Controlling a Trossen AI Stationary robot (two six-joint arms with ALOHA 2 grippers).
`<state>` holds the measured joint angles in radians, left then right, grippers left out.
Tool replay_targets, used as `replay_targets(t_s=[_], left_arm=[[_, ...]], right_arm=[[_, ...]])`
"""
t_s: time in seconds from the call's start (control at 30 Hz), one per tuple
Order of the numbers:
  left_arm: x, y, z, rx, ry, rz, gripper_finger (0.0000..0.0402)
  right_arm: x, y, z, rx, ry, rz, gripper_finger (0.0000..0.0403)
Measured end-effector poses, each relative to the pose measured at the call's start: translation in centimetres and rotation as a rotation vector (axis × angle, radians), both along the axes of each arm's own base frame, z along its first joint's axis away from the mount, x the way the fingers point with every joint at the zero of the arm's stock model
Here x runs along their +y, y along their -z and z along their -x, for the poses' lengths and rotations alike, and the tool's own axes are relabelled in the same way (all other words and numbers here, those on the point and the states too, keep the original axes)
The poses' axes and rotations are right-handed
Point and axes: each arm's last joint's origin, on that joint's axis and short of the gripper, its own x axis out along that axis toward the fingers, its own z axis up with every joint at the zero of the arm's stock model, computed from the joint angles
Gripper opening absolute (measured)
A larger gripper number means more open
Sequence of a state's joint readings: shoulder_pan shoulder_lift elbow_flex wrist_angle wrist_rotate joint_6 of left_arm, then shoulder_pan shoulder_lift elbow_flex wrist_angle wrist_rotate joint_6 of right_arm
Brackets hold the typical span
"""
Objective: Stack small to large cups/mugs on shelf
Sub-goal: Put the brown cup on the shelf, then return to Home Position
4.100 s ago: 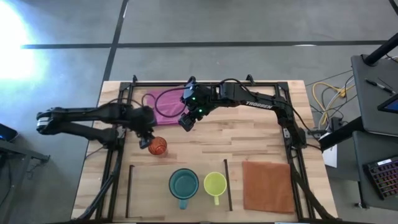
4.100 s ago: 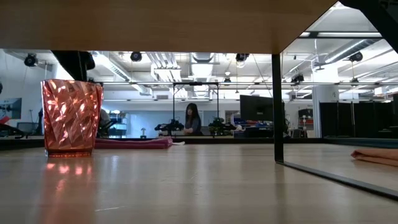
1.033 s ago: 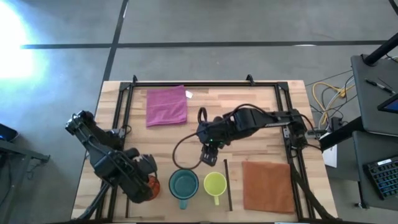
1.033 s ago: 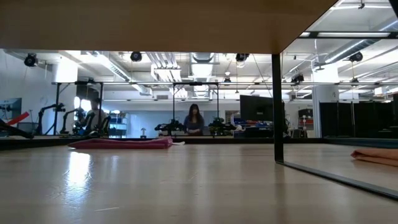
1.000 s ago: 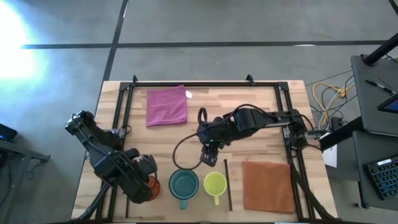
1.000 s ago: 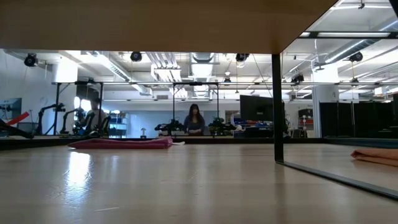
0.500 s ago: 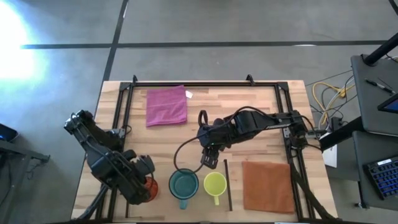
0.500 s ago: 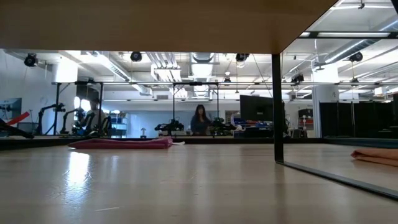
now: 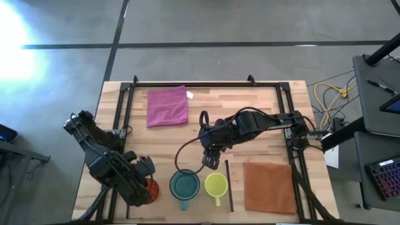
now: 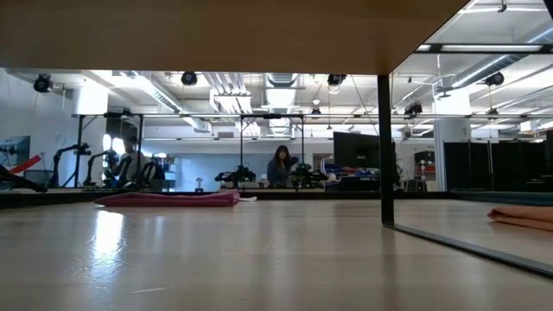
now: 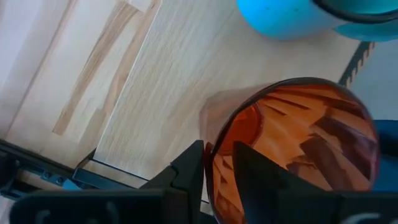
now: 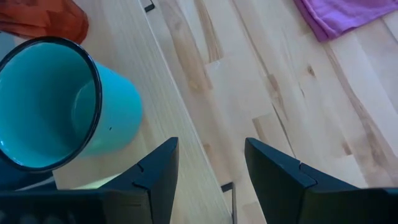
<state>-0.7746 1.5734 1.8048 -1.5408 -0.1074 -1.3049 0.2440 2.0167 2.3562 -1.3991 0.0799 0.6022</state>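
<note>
L hand [image 9: 145, 187] at desk's [image 9: 250, 125] front-left, fingers [image 11: 189, 168] straddling the red cup's [image 11: 292, 149] rim w/ a small gap, cup standing just beside teal mug [image 9: 184, 185]. R hand [image 9: 209, 161] hovers open behind teal & yellow mugs [image 9: 216, 185], empty.

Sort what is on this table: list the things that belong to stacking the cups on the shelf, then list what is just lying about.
Part of the job:
- red-orange cup, left pincer straddling its rim
- teal mug
- yellow mug
- shelf, the bare wood between two black strips

Just lying about:
- magenta cloth
- rust-brown mat
- right pincer, open above the teal mug, holding nothing
</note>
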Motion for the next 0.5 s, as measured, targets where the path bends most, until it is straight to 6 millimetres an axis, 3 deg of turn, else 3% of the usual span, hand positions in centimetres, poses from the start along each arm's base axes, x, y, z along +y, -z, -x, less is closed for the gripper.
replay_targets(t_s=[0.3, 0.5], left_arm=[[0.3, -1.8, 0.3, -0.062, -0.002, 0.028, 0.0073], [2.0, -3.8, 1.6, -0.164, -0.029, 0.014, 0.0073]], right_arm=[[0.0, 0.0, 0.0, 0.001, -0.001, 0.001, 0.0178], [-0.1, -0.5, 0.4, -0.016, -0.008, 0.001, 0.0178]])
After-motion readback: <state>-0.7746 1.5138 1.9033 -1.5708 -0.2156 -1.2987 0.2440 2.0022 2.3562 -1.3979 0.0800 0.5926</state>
